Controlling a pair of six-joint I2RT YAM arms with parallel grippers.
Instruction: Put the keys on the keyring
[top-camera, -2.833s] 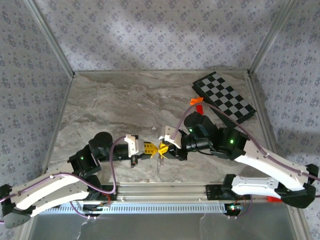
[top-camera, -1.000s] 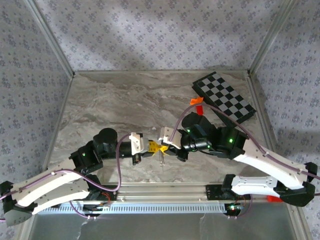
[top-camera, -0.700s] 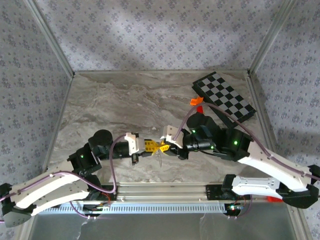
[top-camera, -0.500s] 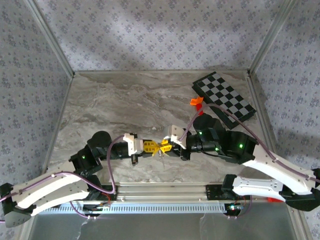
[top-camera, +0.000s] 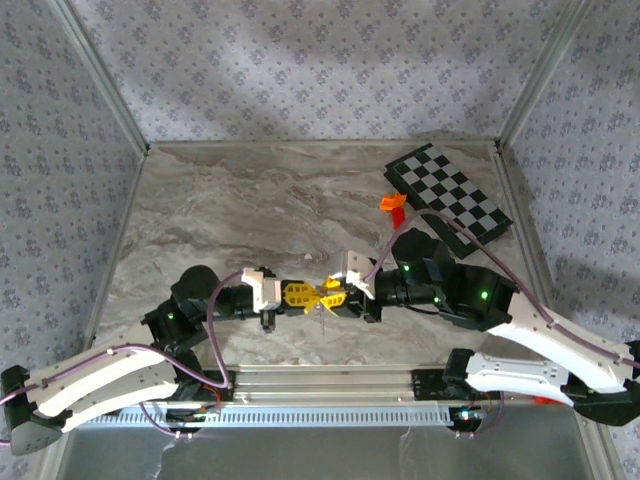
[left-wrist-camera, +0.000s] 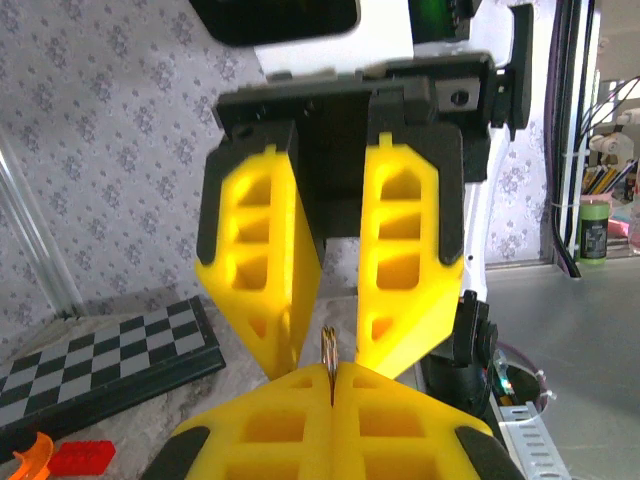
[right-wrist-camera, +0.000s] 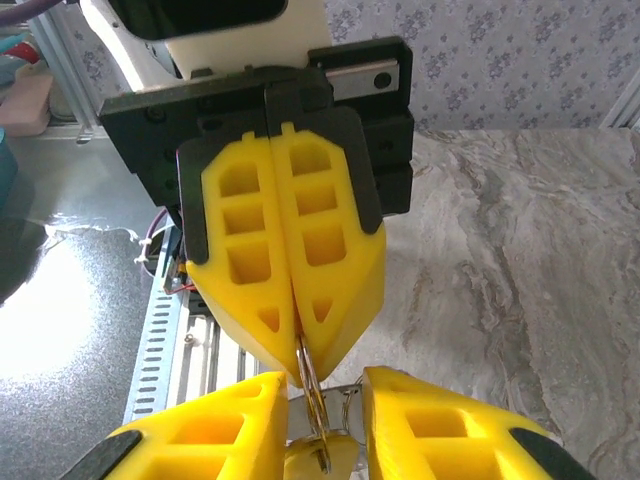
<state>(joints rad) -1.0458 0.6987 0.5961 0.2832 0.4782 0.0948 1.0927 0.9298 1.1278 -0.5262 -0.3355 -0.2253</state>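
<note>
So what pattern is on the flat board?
Black-and-white checks on the board, best seen from the top camera.

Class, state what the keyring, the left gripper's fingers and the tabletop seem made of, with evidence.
The keyring: likely metal, a thin, shiny silvery loop. Fingers of the left gripper: probably matte yellow plastic, moulded with hollow cells. The tabletop: grey veined marble look; stone or printed laminate, cannot tell.

Your right wrist view cuts the key off at its bottom edge; the left gripper hides the keyring top between its pads.
</note>
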